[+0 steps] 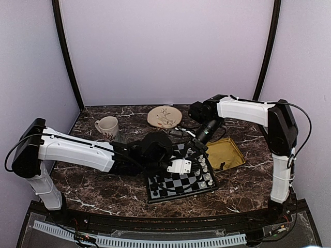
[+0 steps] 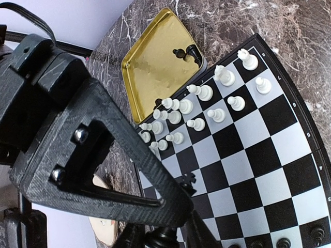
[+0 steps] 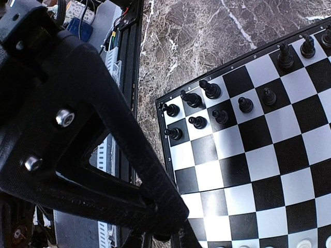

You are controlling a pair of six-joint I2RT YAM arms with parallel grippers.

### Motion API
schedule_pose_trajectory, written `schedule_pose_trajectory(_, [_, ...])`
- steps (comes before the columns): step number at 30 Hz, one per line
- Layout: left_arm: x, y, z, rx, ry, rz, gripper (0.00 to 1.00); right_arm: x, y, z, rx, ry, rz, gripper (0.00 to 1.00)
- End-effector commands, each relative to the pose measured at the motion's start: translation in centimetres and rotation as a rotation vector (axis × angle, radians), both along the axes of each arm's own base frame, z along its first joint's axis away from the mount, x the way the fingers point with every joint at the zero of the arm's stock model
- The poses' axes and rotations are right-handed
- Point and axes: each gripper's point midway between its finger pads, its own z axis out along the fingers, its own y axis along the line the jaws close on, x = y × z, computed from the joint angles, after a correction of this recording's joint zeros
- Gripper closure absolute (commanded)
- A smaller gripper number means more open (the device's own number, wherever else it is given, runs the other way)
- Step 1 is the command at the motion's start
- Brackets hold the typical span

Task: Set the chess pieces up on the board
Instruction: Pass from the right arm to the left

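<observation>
Left end effector (image 2: 173,236): tiny black chess piece (image 2: 164,239) sits between the fingertips (cannot tell if clamped).
Relation: piece upright, directly below, over small black-and-white checkered chessboard (image 2: 269,155); left arm nearer.

Soft even light; wrist cams warped at edges, poss. blurry.

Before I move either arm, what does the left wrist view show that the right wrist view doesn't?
Only left wrist: the yellow tray with stray black pieces lying in it, the white pieces in full rows, and a black piece between the left jaws. Only right wrist: the black pieces clustered at the board corner, and the front rail. Both: the board, the marble table, and slivers of the other colour's pieces at the bottom edge.
</observation>
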Motion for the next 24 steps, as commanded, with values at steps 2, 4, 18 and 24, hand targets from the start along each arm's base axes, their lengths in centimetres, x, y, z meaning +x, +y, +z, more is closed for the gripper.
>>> schedule_pose_trajectory(2, [1.2,-0.3,2.0,-0.039,-0.076,0.037,0.78,-1.0,0.7,0.6,0.036,0.036,0.021,0.9])
schedule_pose_trajectory(4, [1.3,-0.1,2.1,-0.037,-0.094,0.043,0.81,-1.0,0.8,0.9,0.039,0.033,0.022,0.9])
schedule_pose_trajectory(18, [1.6,2.3,3.9,-0.17,-0.046,0.164,0.94,1.0,-0.5,5.2,0.08,-0.104,-0.054,0.73])
schedule_pose_trajectory(24, [2.1,4.7,4.5,-0.321,0.073,0.26,0.94,4.1,-2.0,9.3,0.1,-0.23,-0.142,0.64])
